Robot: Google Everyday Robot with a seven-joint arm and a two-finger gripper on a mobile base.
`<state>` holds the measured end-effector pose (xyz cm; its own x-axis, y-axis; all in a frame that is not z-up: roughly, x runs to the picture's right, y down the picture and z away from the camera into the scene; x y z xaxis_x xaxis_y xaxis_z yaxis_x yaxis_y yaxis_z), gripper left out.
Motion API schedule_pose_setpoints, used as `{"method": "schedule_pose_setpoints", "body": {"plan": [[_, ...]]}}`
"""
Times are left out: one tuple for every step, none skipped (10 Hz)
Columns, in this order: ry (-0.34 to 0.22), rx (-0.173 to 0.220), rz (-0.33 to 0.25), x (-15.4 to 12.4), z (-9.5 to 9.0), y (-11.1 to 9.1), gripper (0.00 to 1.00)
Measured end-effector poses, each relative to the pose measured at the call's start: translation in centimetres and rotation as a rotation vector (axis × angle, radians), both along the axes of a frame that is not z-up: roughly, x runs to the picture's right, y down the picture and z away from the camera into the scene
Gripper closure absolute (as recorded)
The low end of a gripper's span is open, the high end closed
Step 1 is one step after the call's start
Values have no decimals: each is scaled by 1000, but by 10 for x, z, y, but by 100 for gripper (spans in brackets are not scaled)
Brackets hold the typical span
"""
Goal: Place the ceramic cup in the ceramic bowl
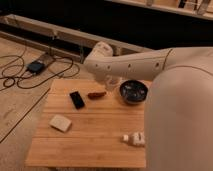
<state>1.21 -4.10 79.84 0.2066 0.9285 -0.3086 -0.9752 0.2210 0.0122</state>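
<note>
The ceramic bowl [133, 92], dark and glossy, sits at the back right of the wooden table [95, 145]. Just left of it, over the table's back edge, hangs a white cylinder that looks like the ceramic cup [111, 82]; its top is covered by my arm. The white arm [135, 62] reaches from the right across the back of the table, and its rounded end [100, 52] hangs above the cup. My gripper is hidden behind the arm, somewhere over the table's back edge, shut.
A flat black rectangle [77, 99] and a small brown object [96, 94] lie left of the bowl. A pale block [60, 122] is at the front left and a small white bottle [134, 139] at the front right. Cables and a dark device [35, 66] lie on the floor to the left.
</note>
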Motion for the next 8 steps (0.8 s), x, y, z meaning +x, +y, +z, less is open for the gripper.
{"method": "schedule_pose_setpoints", "body": {"plan": [[15, -18, 17, 15, 9, -7, 100], [31, -41, 38, 30, 21, -13, 100], [42, -58, 58, 40, 31, -17, 100], [54, -75, 75, 49, 38, -18, 100], [68, -97, 100, 60, 48, -18, 100], [89, -123, 129, 75, 59, -15, 100], [103, -139, 148, 84, 65, -11, 100], [126, -162, 175, 100, 74, -5, 100]]}}
